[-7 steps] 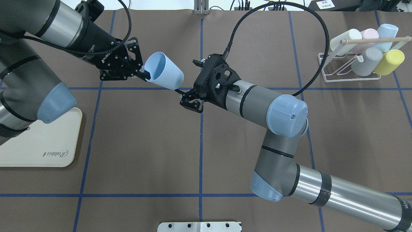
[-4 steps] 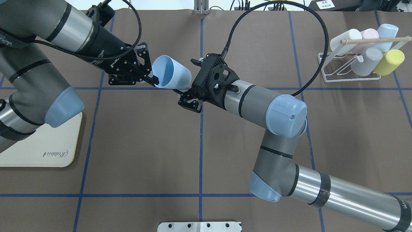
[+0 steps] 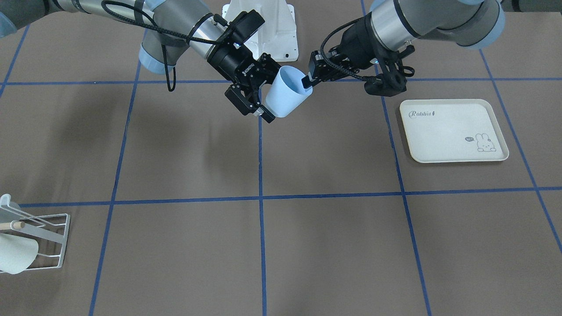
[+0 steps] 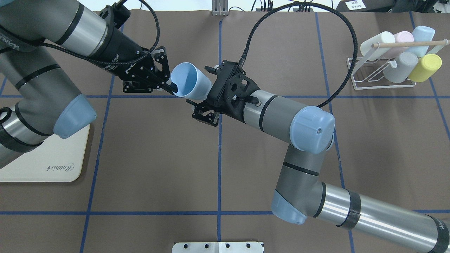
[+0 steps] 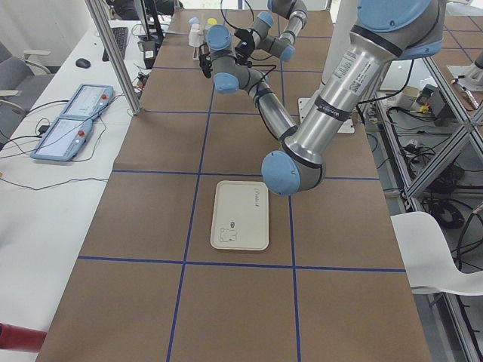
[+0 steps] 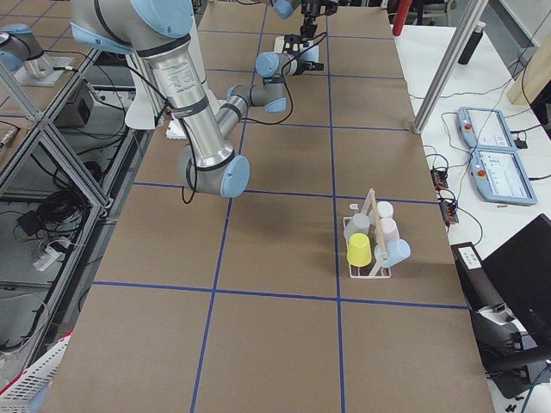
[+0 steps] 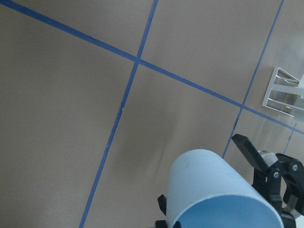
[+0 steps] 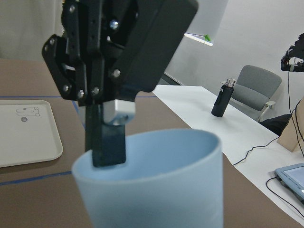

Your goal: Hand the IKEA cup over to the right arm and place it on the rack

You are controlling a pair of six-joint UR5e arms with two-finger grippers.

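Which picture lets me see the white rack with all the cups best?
The overhead view: the whole rack shows, with five cups and the wooden stick clear. The right side view shows it whole but small. The front view cuts it off, and the left wrist view catches a corner. In the left side view it's tiny.

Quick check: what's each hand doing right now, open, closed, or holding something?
Left hand: closed, holding the light blue cup by its rim.
Right hand: open, straddling the cup's base.
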